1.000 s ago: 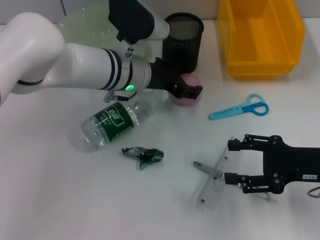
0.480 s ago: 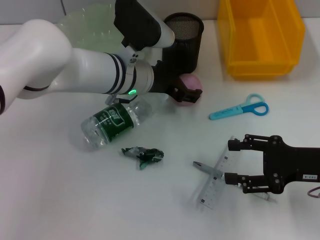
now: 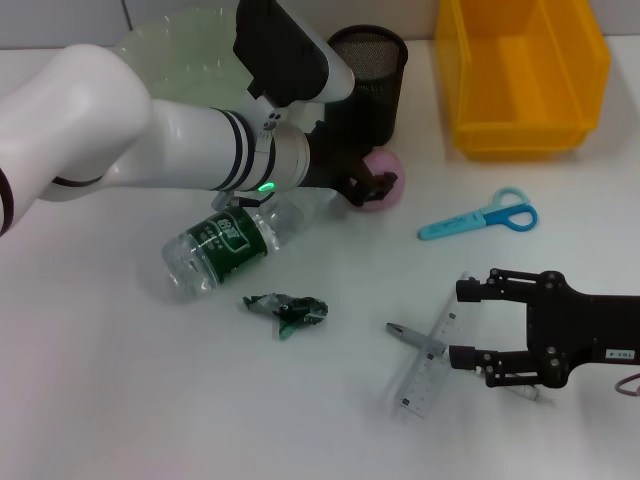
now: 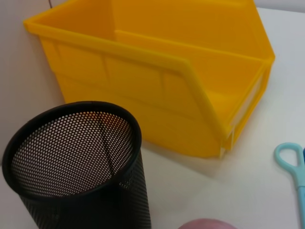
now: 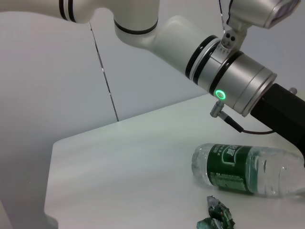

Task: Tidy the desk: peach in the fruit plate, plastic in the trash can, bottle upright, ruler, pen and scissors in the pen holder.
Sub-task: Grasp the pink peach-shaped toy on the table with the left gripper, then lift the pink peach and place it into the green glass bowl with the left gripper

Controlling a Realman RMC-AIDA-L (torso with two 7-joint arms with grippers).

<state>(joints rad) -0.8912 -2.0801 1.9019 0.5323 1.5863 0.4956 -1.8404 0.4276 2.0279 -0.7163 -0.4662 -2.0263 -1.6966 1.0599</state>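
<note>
The pink peach (image 3: 386, 190) (image 4: 207, 224) lies on the table by the black mesh pen holder (image 3: 368, 75) (image 4: 71, 162). My left gripper (image 3: 372, 186) is open and down over the peach, covering its left side. A clear bottle (image 3: 225, 240) (image 5: 243, 169) with a green label lies on its side. Crumpled green plastic (image 3: 287, 310) (image 5: 217, 217) sits just in front of it. My right gripper (image 3: 465, 322) is open at the table's front right, its fingertips above the right edge of the clear ruler (image 3: 428, 365), which lies with the pen (image 3: 412, 338). Blue scissors (image 3: 480, 218) (image 4: 290, 160) lie farther back. The pale green fruit plate (image 3: 165, 45) shows behind my left arm.
A yellow bin (image 3: 522, 70) (image 4: 157, 71) stands at the back right beside the pen holder. My left arm (image 3: 180, 150) (image 5: 228, 81) spans the back left of the table above the bottle.
My left arm has swung rightward and its gripper has settled lower over the peach, hiding more of it. The peach and the right gripper have not moved.
</note>
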